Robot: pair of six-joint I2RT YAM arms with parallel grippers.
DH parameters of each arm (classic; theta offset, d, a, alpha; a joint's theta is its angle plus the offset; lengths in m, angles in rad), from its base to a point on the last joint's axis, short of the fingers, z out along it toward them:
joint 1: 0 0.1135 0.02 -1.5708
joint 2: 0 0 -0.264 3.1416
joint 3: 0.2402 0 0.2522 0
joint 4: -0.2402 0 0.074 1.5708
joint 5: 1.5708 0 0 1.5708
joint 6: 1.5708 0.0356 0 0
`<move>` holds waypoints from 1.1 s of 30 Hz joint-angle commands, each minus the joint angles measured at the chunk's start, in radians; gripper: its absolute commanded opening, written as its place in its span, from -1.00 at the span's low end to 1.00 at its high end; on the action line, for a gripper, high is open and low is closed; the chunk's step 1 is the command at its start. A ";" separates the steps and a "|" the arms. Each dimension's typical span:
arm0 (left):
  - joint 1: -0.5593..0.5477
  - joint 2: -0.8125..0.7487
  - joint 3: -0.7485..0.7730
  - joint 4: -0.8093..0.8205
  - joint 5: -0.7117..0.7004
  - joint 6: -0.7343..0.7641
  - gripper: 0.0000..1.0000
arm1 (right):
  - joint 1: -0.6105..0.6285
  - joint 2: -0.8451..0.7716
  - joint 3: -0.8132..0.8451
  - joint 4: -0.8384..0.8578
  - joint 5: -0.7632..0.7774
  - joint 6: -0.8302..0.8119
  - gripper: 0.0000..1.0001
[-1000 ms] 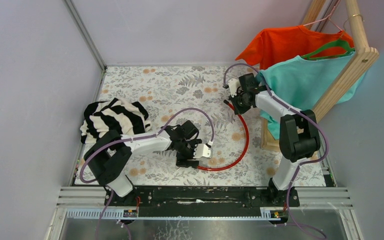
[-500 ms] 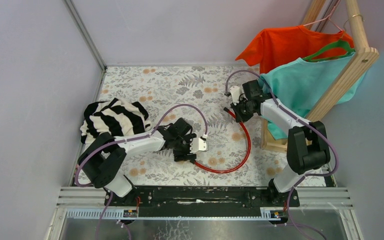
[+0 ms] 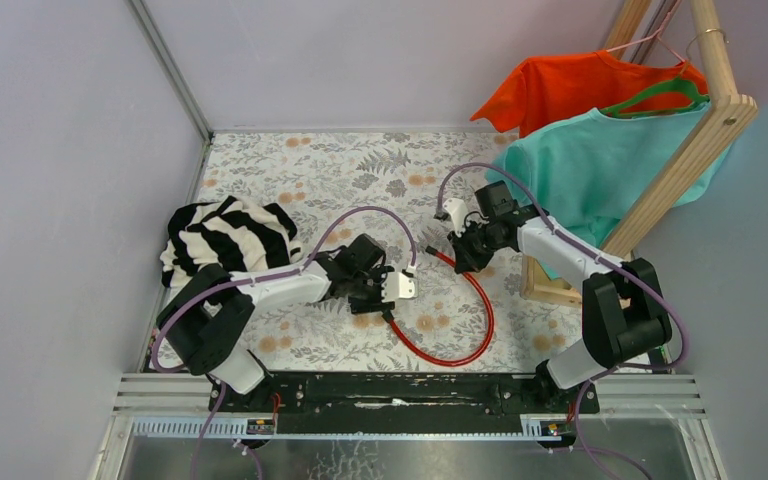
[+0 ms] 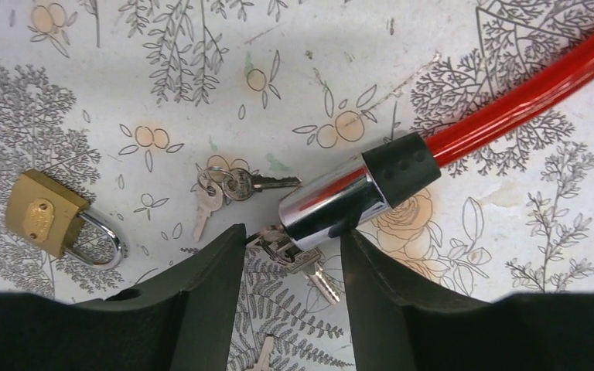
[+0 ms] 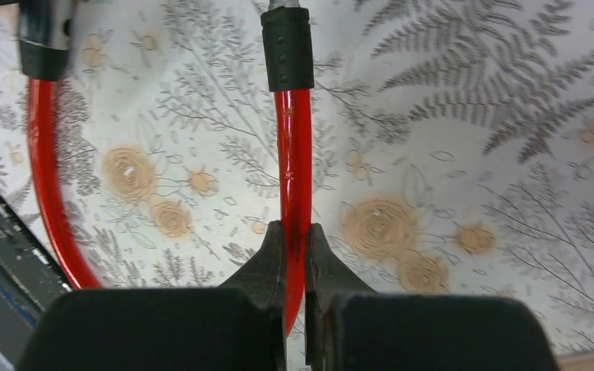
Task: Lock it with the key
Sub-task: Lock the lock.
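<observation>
A red cable lock (image 3: 480, 310) lies looped on the floral table. My left gripper (image 3: 372, 300) is half open around its chrome lock head (image 4: 332, 202), which lies slanted between the fingertips, its black collar (image 4: 402, 164) toward the right. A bunch of keys (image 4: 298, 255) lies at the head's mouth, partly under it. My right gripper (image 3: 460, 258) is shut on the red cable (image 5: 294, 178), a little behind its black-sleeved pin end (image 5: 287, 50). The pin end (image 3: 430, 250) points left toward the lock head and stands apart from it.
A brass padlock (image 4: 46, 224) and a small ring of keys (image 4: 228, 185) lie left of the lock head. A striped cloth (image 3: 225, 235) lies at the left. An orange shirt (image 3: 580, 85) and a teal shirt (image 3: 610, 165) hang on a wooden rack (image 3: 705, 120) at the right.
My right gripper has carried the cable's pin end left and nearer, toward the lock head. My left gripper has shifted slightly away with the lock head. The red loop has narrowed.
</observation>
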 commanded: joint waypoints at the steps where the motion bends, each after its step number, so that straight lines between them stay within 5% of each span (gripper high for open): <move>1: 0.009 0.016 -0.059 0.096 -0.077 0.000 0.08 | 0.037 -0.006 -0.009 0.021 -0.148 0.036 -1.00; 8: 0.009 -0.018 -0.085 0.133 -0.079 -0.015 0.15 | 0.043 0.059 0.035 0.035 -0.169 0.078 -1.00; 33: 0.007 -0.133 -0.076 -0.075 0.003 -0.012 0.33 | 0.042 -0.078 0.254 -0.145 0.229 0.101 -1.00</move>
